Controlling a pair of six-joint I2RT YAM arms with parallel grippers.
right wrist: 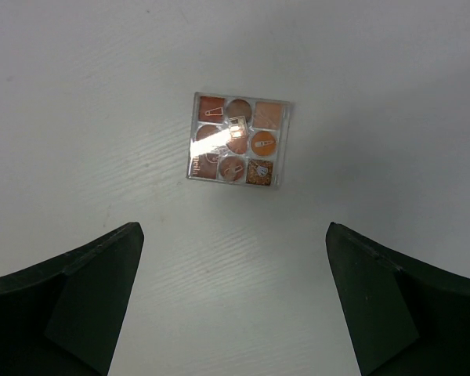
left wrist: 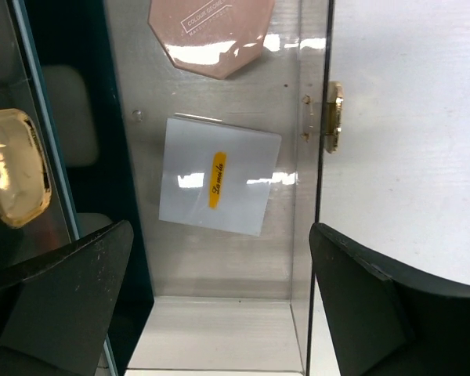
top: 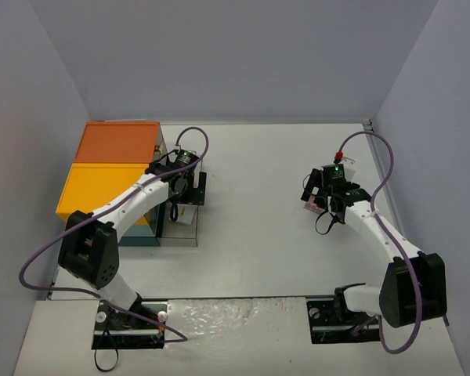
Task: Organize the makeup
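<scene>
In the left half of the overhead view stands a teal box [top: 113,168] with one orange and one yellow lid. A clear tray [top: 185,232] sits against its right side. The left gripper [top: 180,185] hangs over this tray, pointing down into it.

In the left wrist view its two dark fingers [left wrist: 70,301] fill the lower corners of the frame, wide apart with nothing between them. Above them, at the centre of the frame, a white card [left wrist: 219,176] with a small yellow label lies flat on the tray floor, slightly turned. At the top edge, a pink eight-sided compact [left wrist: 211,35] lies on the same floor, cut off by the frame and apart from the card. A gold clasp [left wrist: 334,116] sits on the tray's right wall, in the upper right. At the left edge, a rounded gold piece [left wrist: 14,168] shows through the glass; what it belongs to cannot be told.

In the right half of the overhead view, the right gripper [top: 323,202] hangs over the bare white table [top: 258,235], well apart from the box. In its wrist view the jaws stand wide apart and hold nothing. A small square palette [right wrist: 237,141] with nine brown and orange pans lies flat on the table, at the upper centre of the frame, beyond the fingertips and not touching them.
</scene>
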